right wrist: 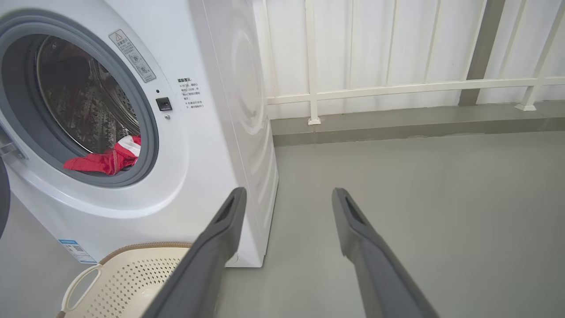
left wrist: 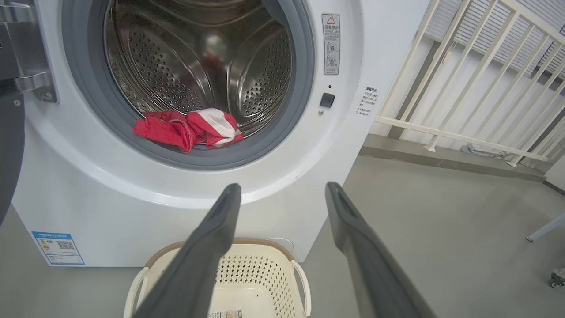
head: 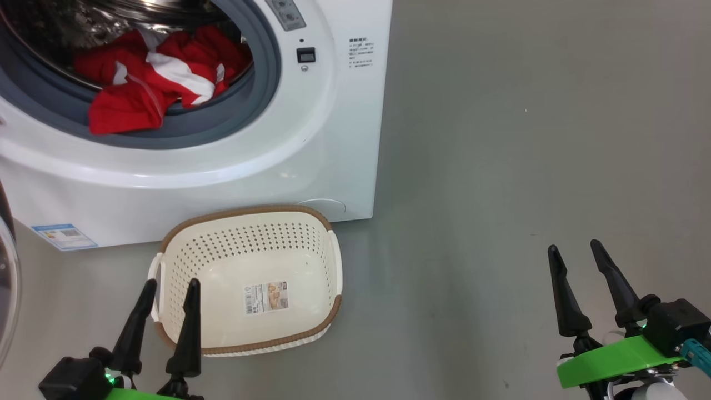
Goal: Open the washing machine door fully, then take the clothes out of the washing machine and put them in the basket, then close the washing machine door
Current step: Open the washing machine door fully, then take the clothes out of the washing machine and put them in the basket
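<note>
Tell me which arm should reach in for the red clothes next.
Left. The left tool, open and empty, hangs over the basket in front of the washing machine, and its wrist view looks straight at the clothes. The right tool, also open, sits off to the machine's right, over the floor.

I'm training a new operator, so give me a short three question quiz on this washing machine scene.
1. True or false: the basket holds the clothes.
2. The washing machine door is: A) shut, B) open, C) removed.
3. Fill in: the left claw and right claw both stand ____.
Key: 1 false; 2 B; 3 open.
</note>
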### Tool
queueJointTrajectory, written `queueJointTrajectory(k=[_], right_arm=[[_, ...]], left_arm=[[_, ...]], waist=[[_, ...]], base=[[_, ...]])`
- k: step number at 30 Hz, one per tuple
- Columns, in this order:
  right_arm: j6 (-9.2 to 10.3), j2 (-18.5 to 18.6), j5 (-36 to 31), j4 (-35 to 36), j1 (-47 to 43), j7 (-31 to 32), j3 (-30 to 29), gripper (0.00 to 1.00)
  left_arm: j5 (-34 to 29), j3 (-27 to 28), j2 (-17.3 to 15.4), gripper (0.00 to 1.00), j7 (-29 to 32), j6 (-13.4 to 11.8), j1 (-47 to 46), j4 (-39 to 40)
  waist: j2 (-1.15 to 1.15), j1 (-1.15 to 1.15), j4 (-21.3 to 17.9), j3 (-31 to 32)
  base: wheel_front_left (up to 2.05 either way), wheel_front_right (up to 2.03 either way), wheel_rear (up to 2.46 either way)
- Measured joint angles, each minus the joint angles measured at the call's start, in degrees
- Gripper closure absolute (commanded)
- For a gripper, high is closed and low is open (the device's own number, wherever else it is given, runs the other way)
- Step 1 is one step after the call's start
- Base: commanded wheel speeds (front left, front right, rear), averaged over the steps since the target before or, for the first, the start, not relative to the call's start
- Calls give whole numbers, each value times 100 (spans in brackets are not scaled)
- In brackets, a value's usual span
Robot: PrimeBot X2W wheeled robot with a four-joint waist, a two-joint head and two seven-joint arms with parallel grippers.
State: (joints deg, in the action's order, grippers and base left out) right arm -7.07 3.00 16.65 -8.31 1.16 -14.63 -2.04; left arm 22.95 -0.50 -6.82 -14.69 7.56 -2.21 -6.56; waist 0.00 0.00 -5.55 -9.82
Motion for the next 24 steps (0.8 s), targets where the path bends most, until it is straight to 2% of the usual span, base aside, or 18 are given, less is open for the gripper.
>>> queueJointTrajectory(k=[24], right_arm=[[0, -30, 0, 38, 1, 0, -90, 0]], left_arm=[[-16, 46, -76, 0, 0, 0, -4, 107]], waist=[[0, 0, 24, -59]], base=[[0, 0, 0]])
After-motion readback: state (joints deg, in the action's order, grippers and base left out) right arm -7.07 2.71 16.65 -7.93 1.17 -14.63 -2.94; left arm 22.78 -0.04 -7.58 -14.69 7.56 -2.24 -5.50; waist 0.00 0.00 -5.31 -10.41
